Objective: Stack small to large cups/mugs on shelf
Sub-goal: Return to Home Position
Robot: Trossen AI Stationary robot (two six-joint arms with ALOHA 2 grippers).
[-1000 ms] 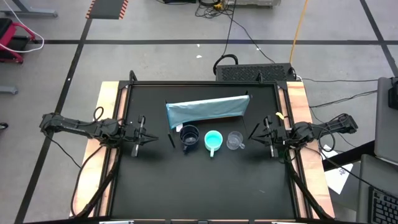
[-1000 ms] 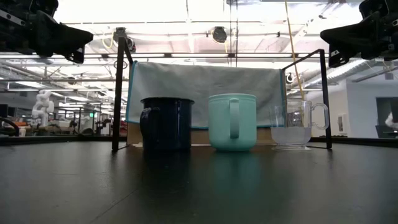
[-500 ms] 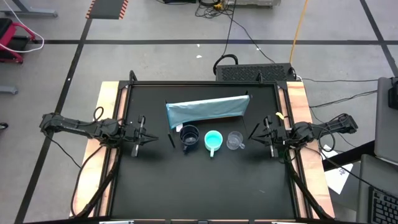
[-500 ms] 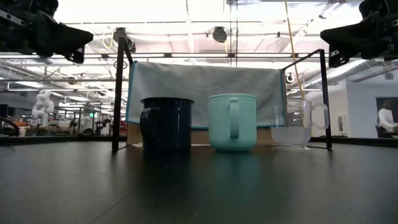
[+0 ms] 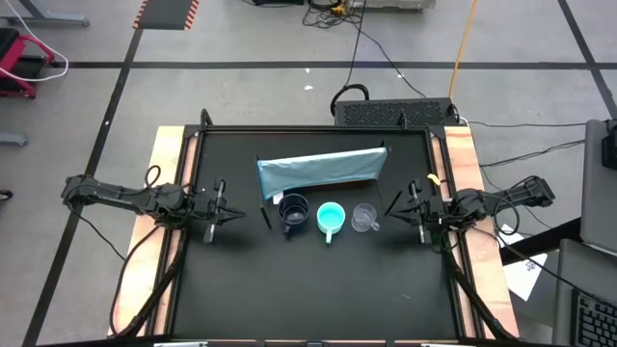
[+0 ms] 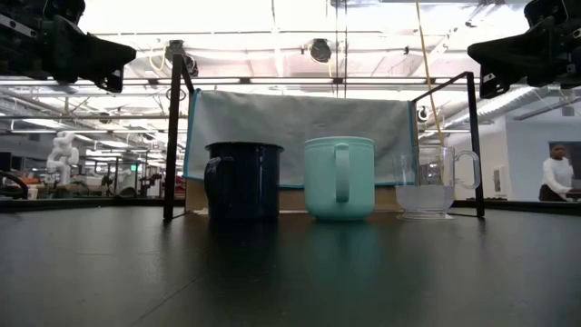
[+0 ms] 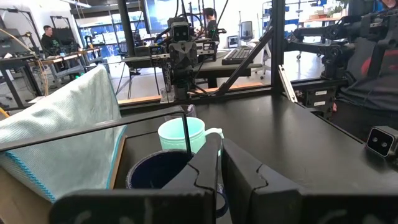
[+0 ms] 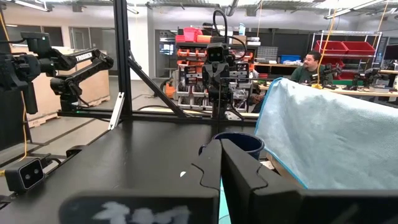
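Note:
Three mugs stand upright in a row on the black table, on their bases: a dark navy mug (image 5: 293,213) (image 6: 243,181), a turquoise mug (image 5: 331,218) (image 6: 339,178) and a clear mug (image 5: 363,218) (image 6: 431,182). The shelf (image 5: 321,170) (image 6: 300,123), a black frame draped with a light blue-grey cloth, stands just behind them. My left gripper (image 5: 237,214) (image 7: 221,149) hovers shut at the table's left side, pointing level at the mugs. My right gripper (image 5: 389,213) (image 8: 219,146) hovers shut at the right side, facing them. Both hold nothing.
Black frame posts (image 6: 172,136) (image 6: 470,136) rise at the table's far corners. A thin dark leg of the shelf's frame stands left of the navy mug. Bare table stretches from the mugs to the near edge. People show in the room beyond.

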